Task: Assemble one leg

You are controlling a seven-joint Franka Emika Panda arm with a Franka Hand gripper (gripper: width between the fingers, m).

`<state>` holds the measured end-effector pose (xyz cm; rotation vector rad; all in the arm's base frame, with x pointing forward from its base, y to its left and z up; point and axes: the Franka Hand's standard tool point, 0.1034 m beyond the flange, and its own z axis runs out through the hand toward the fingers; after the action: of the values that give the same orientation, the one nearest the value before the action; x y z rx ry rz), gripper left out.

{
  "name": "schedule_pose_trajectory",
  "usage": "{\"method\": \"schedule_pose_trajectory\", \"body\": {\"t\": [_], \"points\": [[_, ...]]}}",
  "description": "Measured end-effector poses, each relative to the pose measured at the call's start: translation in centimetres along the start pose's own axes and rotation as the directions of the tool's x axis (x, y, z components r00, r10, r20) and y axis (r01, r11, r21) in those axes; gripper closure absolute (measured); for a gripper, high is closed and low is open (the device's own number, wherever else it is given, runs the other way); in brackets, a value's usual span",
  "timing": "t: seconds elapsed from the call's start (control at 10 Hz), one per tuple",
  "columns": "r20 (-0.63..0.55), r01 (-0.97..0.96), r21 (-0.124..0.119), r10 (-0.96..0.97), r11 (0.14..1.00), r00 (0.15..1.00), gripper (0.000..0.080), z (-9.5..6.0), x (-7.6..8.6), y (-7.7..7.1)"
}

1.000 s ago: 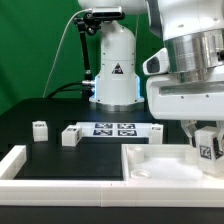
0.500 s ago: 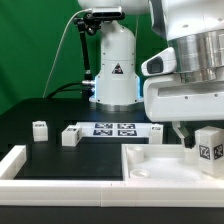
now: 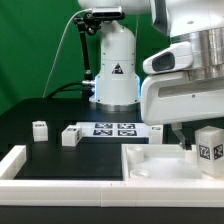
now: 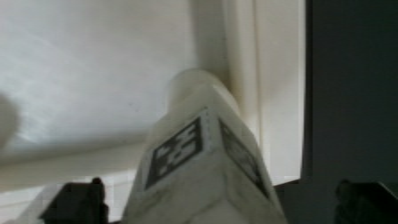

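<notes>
Green cloth is hanging behind a black table (image 3: 60,110), and the arm's white base (image 3: 113,60) is standing at the back of it. Up front, the tool (image 4: 215,200) is gaping and gripping nothing. In the wrist view its two dark fingertips (image 4: 75,200) are showing wide apart, each with a clear gap to the leg (image 4: 187,150) standing between them with its marker tag showing. That leg is reaching down to the large white panel (image 3: 160,168), close to the panel's edge where the dark table begins. In the exterior view it is standing upright at the panel's front corner, on the exterior view's right. Whether its foot is sitting fully in the corner recess cannot be told.

The leg is probably only resting there, not locked in. If so, a fingertip brushing it while the tool is lifting away could tip it or drag it out of the corner. A fresh grasp taken off-centre could shove it sideways toward the panel's edge.

Counting outward:
- One panel is lying under the tool.
- One marker board (image 3: 113,129) is lying behind the panel.
- One inner block (image 3: 69,135) is standing just beside the board.
- One outer block (image 3: 39,130) is standing further toward the exterior view's left.
- One white rail (image 3: 60,185) is running along the front.

Both blocks are looking like further legs. A white block at the board's other end is looking like one too, making four in all.
</notes>
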<state>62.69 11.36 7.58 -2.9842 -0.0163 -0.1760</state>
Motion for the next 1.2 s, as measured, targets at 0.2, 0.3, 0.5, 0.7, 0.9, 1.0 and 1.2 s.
{"method": "schedule_pose_trajectory", "body": {"t": [0.2, 0.3, 0.5, 0.7, 0.9, 1.0, 1.2], "points": [[-0.006, 0.252, -0.015, -0.252, 0.968, 0.968, 0.0151, 0.22, -0.14, -0.19], [-0.003, 0.326, -0.015, -0.326, 0.945, 0.945, 0.0151, 0.27, -0.16, -0.04], [-0.003, 0.307, -0.013, -0.307, 0.952, 0.952, 0.0249, 0.30, -0.18, -0.06], [-0.004, 0.289, -0.013, -0.289, 0.957, 0.957, 0.0511, 0.32, -0.19, -0.06], [-0.016, 0.214, -0.011, -0.214, 0.977, 0.977, 0.0511, 0.35, -0.19, -0.10], [-0.034, 0.060, -0.011, -0.061, 0.998, 0.998, 0.0511, 0.37, -0.26, -0.05], [-0.051, -0.228, 0.005, 0.228, 0.974, 0.972, 0.0511, 0.42, -0.31, 0.20]]}}
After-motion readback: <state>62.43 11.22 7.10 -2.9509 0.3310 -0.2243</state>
